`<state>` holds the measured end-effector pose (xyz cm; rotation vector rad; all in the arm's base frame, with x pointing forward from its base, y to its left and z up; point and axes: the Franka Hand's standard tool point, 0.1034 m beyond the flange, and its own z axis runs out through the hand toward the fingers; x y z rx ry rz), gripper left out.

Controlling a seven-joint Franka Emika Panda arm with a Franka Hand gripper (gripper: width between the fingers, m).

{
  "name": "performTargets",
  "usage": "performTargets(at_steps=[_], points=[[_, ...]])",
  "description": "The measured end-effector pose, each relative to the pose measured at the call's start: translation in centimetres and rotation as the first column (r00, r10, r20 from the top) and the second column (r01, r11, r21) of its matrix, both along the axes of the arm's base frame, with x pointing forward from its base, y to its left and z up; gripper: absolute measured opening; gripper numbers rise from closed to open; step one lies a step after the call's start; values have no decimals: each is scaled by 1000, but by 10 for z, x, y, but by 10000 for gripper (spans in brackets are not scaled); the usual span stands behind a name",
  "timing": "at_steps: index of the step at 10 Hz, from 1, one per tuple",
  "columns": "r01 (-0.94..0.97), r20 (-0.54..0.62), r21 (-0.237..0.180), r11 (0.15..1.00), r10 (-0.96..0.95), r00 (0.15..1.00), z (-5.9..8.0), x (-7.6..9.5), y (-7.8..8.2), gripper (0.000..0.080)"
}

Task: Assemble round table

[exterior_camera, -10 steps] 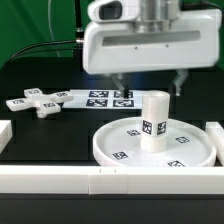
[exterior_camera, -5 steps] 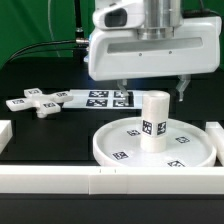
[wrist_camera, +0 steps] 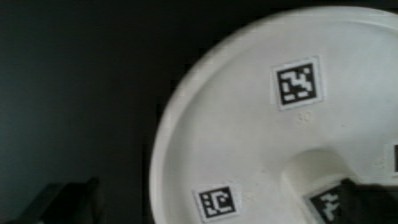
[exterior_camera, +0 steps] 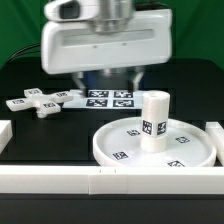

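Note:
The round disc (exterior_camera: 108,150) lies flat at the front right of the exterior view, with tags on its face. The short cylinder leg (exterior_camera: 153,122) stands upright at its middle. The small cross-shaped piece (exterior_camera: 35,102) lies on the black table at the exterior view's left. My gripper (exterior_camera: 110,86) hangs open and empty above the table behind the disc, left of the leg, touching nothing. The wrist view shows the disc's face (wrist_camera: 249,130) and rim, the leg's tagged base (wrist_camera: 356,192) at the edge, and both dark fingers (wrist_camera: 71,203).
The marker board (exterior_camera: 100,98) lies flat behind the disc, under my gripper. White border rails run along the front (exterior_camera: 60,181), at the exterior view's right (exterior_camera: 214,134) and left (exterior_camera: 4,131). A green backdrop stands behind the table.
My gripper moved well to the exterior view's left, away from the leg. The disc, leg and cross piece have not moved.

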<state>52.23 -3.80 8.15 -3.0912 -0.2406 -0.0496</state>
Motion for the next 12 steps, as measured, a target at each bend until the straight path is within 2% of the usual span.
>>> performTargets(at_steps=[3,4,5,7,8,12], points=[[-30,1,-1,1000,30,1000,-1,1,2,649],[-102,2,-4,995,102,995,-2,0,-4,649],[-167,3,-10,986,167,986,-3,-8,-18,649],[-239,15,-29,971,239,971,-11,-41,-56,649],[-232,12,-30,972,233,972,-13,-50,-66,649],[-231,9,-29,973,231,973,-14,-51,-67,649]])
